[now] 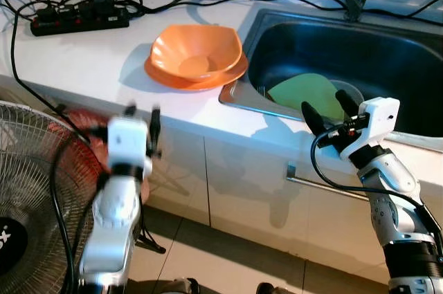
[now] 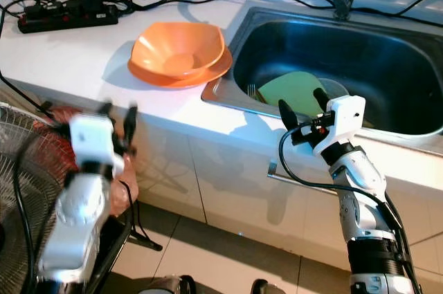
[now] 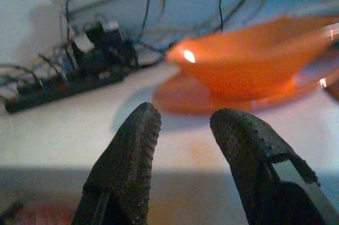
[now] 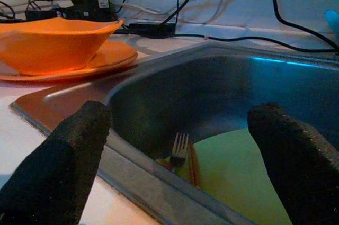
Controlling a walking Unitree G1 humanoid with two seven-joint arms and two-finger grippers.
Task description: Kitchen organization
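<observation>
While right gripper gapes wide and left one just partly, empty, orange bowl [image 1: 196,53] sits on orange plate [image 1: 166,76] w/ green plate [image 1: 308,93] in sink [image 1: 415,38].

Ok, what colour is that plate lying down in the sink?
Light green plate, clearest in the left eye view.

- The white counter [image 1: 90,66] is very bright, almost washed out.
- The sink [image 1: 415,52] is dark inside, with a blue shine on its far wall.
- The orange bowl [image 1: 196,50] throws a soft shadow to its left.
- The left gripper [image 1: 142,117] looks smeared and blurry.
- The right gripper [image 1: 329,111] looks sharp.
- In the left wrist view the bowl is fuzzy, with small white glints.
</observation>
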